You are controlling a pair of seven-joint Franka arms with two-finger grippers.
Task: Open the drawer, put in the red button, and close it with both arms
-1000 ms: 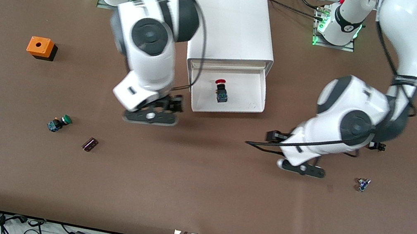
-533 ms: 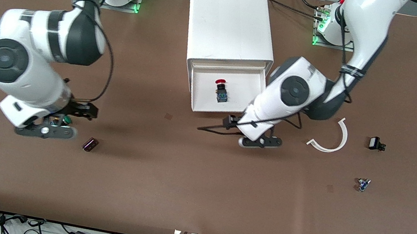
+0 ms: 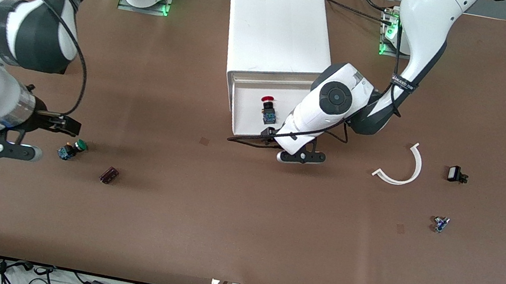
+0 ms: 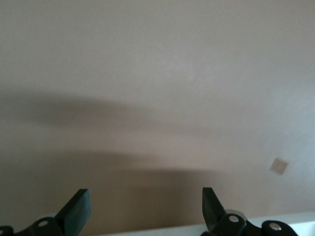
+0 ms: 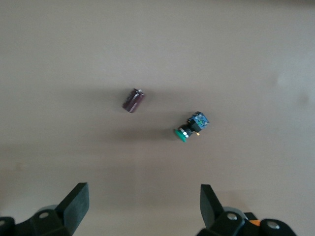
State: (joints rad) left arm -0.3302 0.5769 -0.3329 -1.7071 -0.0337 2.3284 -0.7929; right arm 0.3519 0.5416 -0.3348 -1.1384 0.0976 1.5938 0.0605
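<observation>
Brown table [image 3: 237, 241] carries an open drawer [image 3: 243, 110] holding the red button [image 3: 268, 110]; left tool [image 3: 299, 155] gapes empty just before it, right tool [image 3: 3, 148] gapes well apart toward the right arm's end

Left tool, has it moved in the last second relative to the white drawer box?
Yes. The left tool has swung in from the left arm's end of the table to the open drawer's front edge, open.
</observation>
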